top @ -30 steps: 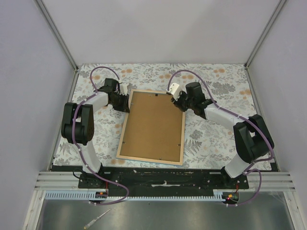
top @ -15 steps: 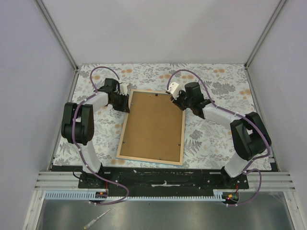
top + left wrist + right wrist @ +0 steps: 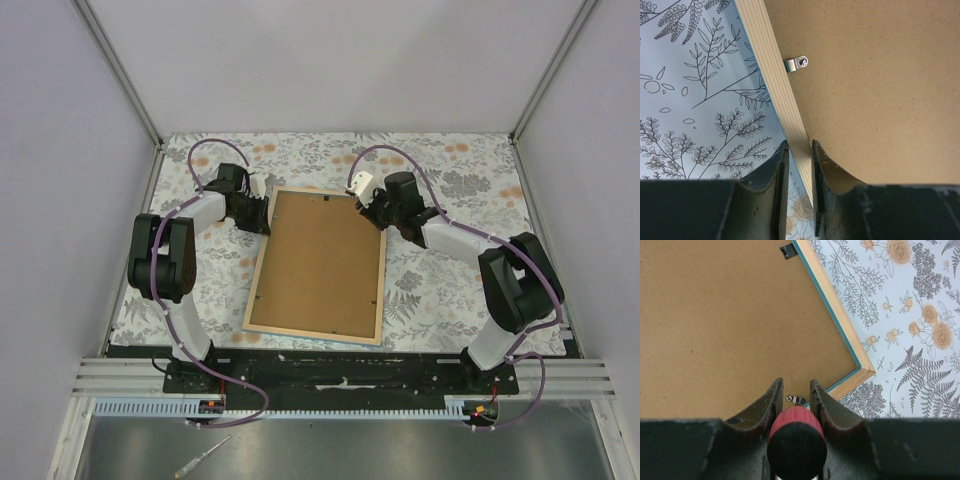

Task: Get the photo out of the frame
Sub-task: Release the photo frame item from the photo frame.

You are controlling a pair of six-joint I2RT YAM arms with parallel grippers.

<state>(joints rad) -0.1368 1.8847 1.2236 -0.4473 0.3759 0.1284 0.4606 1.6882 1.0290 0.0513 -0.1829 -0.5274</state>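
The frame [image 3: 258, 270] lies face down on the floral cover, its brown back up. The photo's brown board back [image 3: 320, 262] fills it; the printed side is hidden. My left gripper [image 3: 262, 212] is at the frame's far left corner; in the left wrist view it [image 3: 800, 145] is shut on the wood rail [image 3: 775, 85], below a silver clip [image 3: 796, 64]. My right gripper [image 3: 372, 208] is at the far right corner. In the right wrist view it [image 3: 796, 382] is shut on a red-handled screwdriver [image 3: 796, 440], just above a small silver clip [image 3: 796, 399] on the board [image 3: 720, 325].
The frame's blue inner edge and wood rail [image 3: 840, 327] show by the right corner, with a black clip [image 3: 788, 250] farther along. The floral table cover [image 3: 450, 290] surrounds the frame. Grey walls close three sides. A loose tool [image 3: 200, 458] lies on the shelf below the arm bases.
My right gripper has shifted slightly left and farther back, toward the frame's far right corner. The left gripper and the frame have not moved.
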